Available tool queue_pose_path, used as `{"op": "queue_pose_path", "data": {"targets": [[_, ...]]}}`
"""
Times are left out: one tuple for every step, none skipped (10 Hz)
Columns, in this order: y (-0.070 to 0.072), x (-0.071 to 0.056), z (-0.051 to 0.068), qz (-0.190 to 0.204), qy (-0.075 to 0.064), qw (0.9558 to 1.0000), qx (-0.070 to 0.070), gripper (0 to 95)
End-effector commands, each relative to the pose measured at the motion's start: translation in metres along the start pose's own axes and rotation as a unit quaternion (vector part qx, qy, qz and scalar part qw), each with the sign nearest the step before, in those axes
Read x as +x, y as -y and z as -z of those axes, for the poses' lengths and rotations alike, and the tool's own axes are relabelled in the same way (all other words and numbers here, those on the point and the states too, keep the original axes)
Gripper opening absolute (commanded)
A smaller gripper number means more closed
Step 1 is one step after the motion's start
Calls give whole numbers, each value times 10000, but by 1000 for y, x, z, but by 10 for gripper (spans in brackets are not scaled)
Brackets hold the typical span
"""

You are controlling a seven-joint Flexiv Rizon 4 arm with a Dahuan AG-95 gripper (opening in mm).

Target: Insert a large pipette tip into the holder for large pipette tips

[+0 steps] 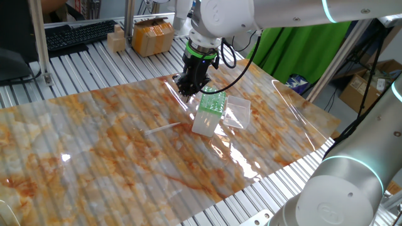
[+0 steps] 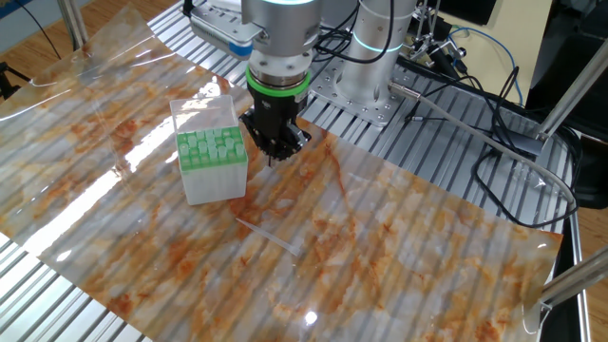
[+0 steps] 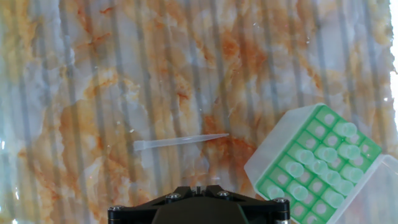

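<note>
1. In one fixed view, the gripper (image 1: pixel 190 90) points straight down over the table. Its jaws are shut and hold nothing. It hangs just beside the holder for large pipette tips (image 1: pixel 209 113), at the holder's far left corner.
2. The holder is a small white box with a green grid on top. Its clear lid (image 1: pixel 237 111) lies open to the right.
3. The large pipette tip (image 1: pixel 162 129) lies flat on the orange and white marbled sheet (image 1: pixel 94 157), to the left of the holder and not touching it.
4. In the other fixed view, the gripper (image 2: pixel 275 152) is to the right of the holder (image 2: pixel 211 152). The jaws look closed and empty.
5. Here the pipette tip (image 2: pixel 268 235) lies on the sheet (image 2: pixel 399 247) nearer the camera than the gripper, apart from both it and the holder.
6. In the hand view, only the black base of the gripper (image 3: pixel 199 205) shows at the bottom edge. The fingertips cannot be seen.
7. The pipette tip (image 3: pixel 180 141) lies flat near the middle, thin end pointing right toward the holder (image 3: pixel 314 165). Some grid holes have tips in them.
</note>
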State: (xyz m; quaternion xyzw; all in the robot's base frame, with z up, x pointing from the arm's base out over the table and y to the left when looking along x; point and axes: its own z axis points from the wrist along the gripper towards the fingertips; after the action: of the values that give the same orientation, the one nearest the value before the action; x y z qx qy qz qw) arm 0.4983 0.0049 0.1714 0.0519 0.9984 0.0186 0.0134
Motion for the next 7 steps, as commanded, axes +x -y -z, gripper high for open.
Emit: {"op": "queue_pose_path", "data": {"targets": [[-1, 0, 1, -115, -2, 9999, -7, 0], [-3, 0, 1, -301, -49, 9995, -8, 0], [-4, 0, 0, -456, -63, 9989, -7, 0], [-5, 0, -1, -514, -51, 9987, 0, 0], [-7, -1, -5, -646, -20, 9979, 41, 0], [-10, -2, -8, -881, -16, 9961, 52, 0], [-14, -2, -9, -1074, -17, 9942, 57, 0]]}}
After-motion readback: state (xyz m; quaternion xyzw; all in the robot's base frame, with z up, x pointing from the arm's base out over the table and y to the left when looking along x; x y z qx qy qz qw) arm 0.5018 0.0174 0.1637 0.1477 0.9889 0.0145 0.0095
